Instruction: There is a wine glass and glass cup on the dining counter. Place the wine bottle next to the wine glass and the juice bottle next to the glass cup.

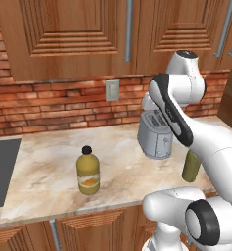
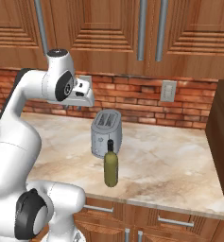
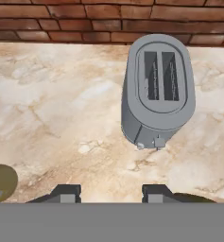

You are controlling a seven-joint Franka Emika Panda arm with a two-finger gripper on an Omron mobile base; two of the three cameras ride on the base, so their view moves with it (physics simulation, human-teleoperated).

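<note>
- My fingertips (image 3: 66,191) are dark.
- The juice bottle (image 1: 88,171) is yellow with a black cap and orange-white label.
- The wine bottle (image 2: 111,166) is olive-green, dark-necked.
- The toaster (image 3: 157,90) is grey.
- The worktop (image 2: 170,160) is beige marbled; the brick wall (image 1: 49,105) is red-brown.

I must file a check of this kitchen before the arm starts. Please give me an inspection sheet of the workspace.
Surface: beige marbled worktop against a brick wall, dry and unmarked.
Job's things: juice bottle and wine bottle, both upright and apart; neither is held.
Clutter: grey toaster behind the wine bottle.
Grippers: gripper open, holding nothing, above the worktop.
Cables: nothing seen.
Surroundings: wooden cabinets above and below, wall outlet, dark sink at the left.
</note>
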